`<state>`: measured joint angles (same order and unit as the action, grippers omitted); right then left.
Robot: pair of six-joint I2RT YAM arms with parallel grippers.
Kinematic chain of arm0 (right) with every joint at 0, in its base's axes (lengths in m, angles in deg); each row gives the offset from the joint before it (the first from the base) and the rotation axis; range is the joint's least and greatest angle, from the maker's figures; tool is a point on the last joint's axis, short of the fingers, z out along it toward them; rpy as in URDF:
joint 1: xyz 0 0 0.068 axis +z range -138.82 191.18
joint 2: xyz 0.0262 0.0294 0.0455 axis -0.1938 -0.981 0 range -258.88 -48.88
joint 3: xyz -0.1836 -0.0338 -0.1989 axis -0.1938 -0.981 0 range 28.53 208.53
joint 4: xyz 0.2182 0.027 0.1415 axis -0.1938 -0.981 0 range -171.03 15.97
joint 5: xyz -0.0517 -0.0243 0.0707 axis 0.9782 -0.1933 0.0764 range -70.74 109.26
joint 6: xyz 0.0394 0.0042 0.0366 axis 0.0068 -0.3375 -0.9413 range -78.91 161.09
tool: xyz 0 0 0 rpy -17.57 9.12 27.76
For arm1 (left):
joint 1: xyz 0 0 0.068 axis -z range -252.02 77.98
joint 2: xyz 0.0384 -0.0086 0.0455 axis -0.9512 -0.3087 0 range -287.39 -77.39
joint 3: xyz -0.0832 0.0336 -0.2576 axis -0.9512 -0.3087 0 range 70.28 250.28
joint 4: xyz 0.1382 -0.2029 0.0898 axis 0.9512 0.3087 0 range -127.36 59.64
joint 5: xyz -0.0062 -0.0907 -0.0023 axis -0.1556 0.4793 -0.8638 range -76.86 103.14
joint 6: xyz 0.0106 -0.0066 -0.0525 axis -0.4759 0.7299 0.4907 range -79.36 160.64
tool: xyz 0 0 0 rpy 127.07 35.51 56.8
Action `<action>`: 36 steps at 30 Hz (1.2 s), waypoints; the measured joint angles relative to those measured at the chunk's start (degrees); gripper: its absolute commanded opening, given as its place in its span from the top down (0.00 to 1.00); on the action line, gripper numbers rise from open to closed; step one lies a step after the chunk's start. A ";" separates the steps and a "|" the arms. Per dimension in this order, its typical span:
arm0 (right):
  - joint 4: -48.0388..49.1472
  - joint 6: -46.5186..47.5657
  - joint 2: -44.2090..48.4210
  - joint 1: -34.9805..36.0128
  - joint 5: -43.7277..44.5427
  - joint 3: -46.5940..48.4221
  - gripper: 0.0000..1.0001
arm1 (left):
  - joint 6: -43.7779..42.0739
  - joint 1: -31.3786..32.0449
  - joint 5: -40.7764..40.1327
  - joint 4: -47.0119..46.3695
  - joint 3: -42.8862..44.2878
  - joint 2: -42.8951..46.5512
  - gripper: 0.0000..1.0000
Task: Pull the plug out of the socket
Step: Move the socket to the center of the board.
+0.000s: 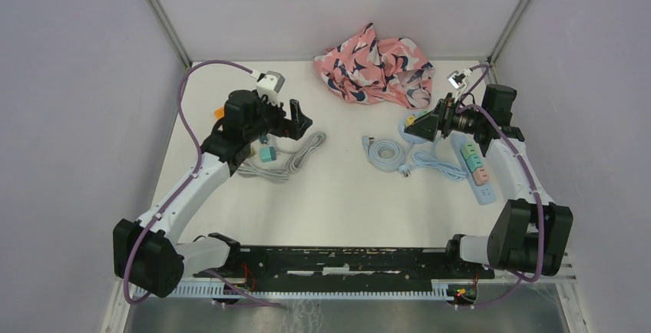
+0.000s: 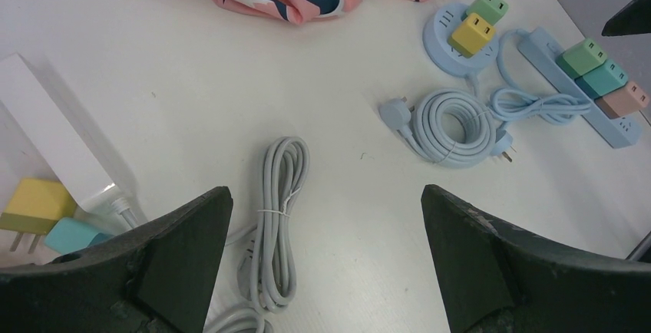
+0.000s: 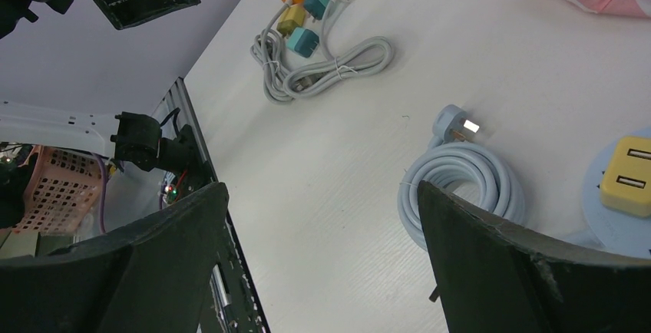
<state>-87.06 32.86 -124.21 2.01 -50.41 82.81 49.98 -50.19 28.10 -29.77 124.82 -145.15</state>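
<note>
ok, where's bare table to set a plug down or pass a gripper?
Free: the centre lane of the white table between the grey coiled cable and the light-blue coiled cable, and the near strip before the black base rail. Crowded: right, round blue socket and light-blue power strip; left, white power strip; back, pink patterned cloth.

Three coloured plugs (image 2: 603,78) seated in blue strip (image 2: 623,129)

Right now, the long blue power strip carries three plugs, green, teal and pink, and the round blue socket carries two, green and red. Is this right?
Not fully. The round blue socket carries a green plug and a yellow plug, not a red one; the left wrist view shows it. The long blue power strip does carry three plugs, green, teal and pink.
</note>
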 measured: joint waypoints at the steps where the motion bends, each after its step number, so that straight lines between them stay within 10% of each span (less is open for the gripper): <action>1: 0.02 0.00 -0.02 0.00 0.00 0.02 0.00 | 0.00 0.00 -0.07 0.00 0.00 0.02 0.01; 36: -13.09 21.35 0.48 0.46 1.77 2.03 0.00 | 0.00 0.00 -1.09 -0.02 0.00 2.51 0.01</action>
<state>-100.16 54.21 -123.73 2.47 -48.64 84.84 49.98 -50.19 27.01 -29.79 124.82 -142.64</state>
